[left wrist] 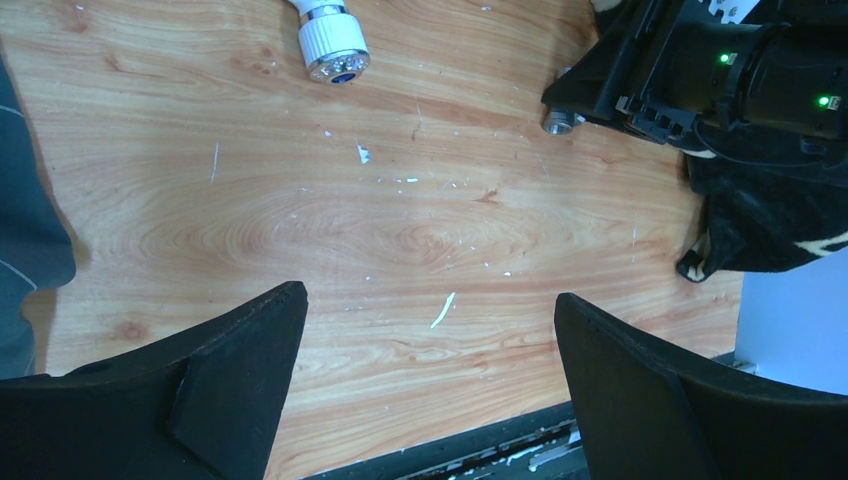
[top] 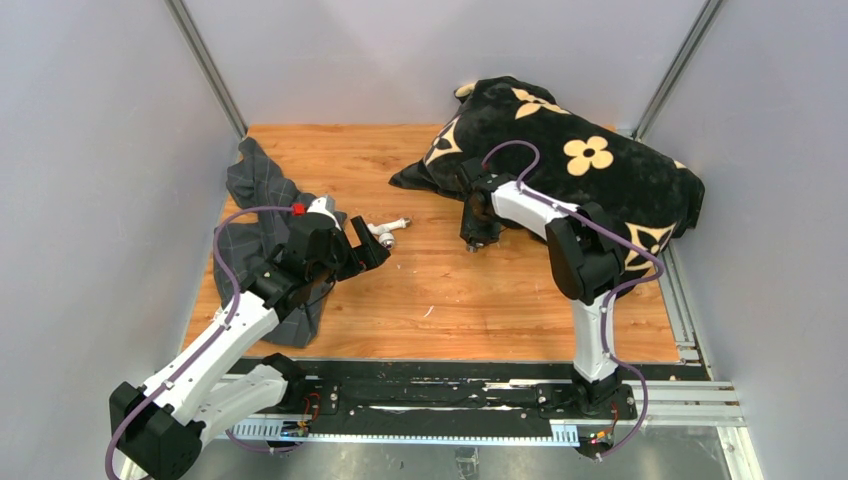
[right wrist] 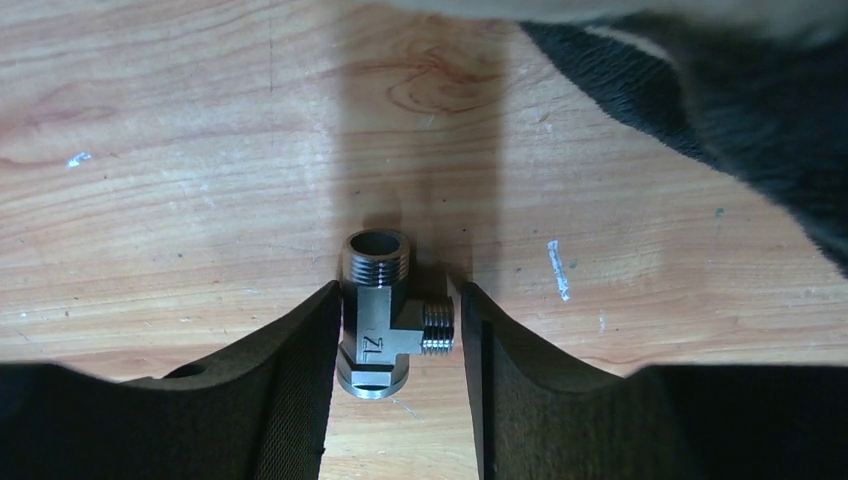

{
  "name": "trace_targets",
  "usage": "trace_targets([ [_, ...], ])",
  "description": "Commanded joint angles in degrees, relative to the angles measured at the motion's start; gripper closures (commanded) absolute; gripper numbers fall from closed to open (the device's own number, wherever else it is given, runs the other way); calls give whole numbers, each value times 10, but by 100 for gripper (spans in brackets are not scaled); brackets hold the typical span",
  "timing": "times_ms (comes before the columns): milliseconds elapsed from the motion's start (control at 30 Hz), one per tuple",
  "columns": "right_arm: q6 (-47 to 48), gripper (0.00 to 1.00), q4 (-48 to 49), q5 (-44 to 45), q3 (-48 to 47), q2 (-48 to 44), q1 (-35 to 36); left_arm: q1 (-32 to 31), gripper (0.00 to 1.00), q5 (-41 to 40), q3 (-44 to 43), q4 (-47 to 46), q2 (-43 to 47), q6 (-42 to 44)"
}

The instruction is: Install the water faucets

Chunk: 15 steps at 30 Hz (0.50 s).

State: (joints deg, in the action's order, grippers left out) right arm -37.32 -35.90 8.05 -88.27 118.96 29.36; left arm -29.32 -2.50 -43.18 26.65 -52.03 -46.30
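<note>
Plainly, the job is at its start, for the two parts lie apart and nothing is screwed together. The right gripper (right wrist: 400,305) stands low over the wooden table (right wrist: 180,150) with the grey metal T-piece (right wrist: 380,330) between its fingers (right wrist: 300,380). One finger lies against the piece's body and the other sits just beside its threaded side branch. They do not pinch it yet. Two characters are stamped on the flat of the T-piece, perhaps "TZ", though they lie sideways and small. Past the fingertips, up and to the right, the black flowered cushion (right wrist: 740,110) overhangs the boards.

The left gripper (left wrist: 430,305) is spread wide and holds nothing; only bare scuffed wood lies between its fingers. Ahead of it and a little to its left lies the white tap body (left wrist: 332,45), its round metallic end turned towards the camera and no writing legible on it. The grey checked cloth (left wrist: 25,230) lies at that hand's left.

What remains, by this showing, is nearly everything: taking up the tap body, bringing the parts together and threading them home.
</note>
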Motion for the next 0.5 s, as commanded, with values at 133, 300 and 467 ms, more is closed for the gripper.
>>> trace_targets([
  [133,42,60,-16,9,-12,5,18,1,2,5,-2,-15,7,-6],
  [300,77,71,5,-13,-2,-16,21,1,2,7,7,-19,13,-7],
  [467,183,84,144,-116,101,-122,30,1,2,113,11,-73,-8,-1],
])
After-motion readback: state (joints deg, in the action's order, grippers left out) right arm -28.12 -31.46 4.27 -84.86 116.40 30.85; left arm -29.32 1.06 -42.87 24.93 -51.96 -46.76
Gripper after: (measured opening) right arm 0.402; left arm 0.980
